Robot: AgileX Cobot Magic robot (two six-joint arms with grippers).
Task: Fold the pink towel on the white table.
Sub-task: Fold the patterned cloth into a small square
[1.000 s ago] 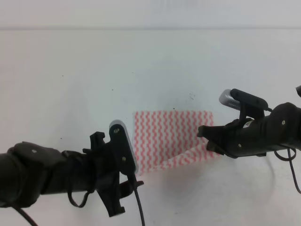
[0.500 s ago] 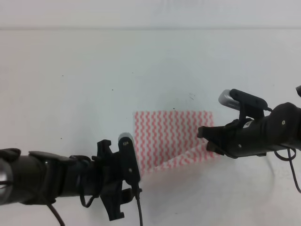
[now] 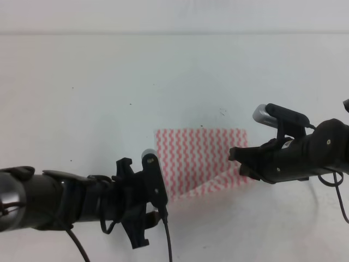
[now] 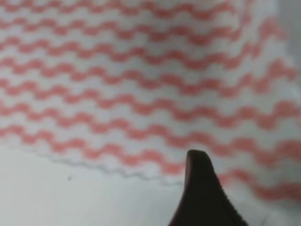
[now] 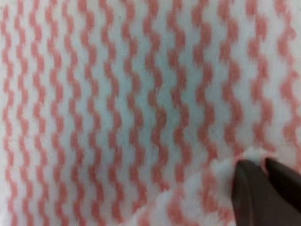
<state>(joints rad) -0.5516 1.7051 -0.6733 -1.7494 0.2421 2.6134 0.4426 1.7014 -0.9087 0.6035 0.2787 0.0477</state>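
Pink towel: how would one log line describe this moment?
pink towel: near-right corner lifted | right gripper: pinching it | left gripper: at near-left edge

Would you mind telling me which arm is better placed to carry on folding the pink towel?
Probably the right: its hand pinches the pink towel, lifting a corner. The left hand is only at the towel's edge.

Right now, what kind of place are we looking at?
Probably a robot test bench, not a home: a bare white table, two black arms, left gripper and right gripper, and only a pink towel.

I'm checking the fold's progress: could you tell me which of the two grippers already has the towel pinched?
The right gripper: its fingertips are closed on the pink towel's edge, lifting it. The left gripper only sits beside the near-left corner.
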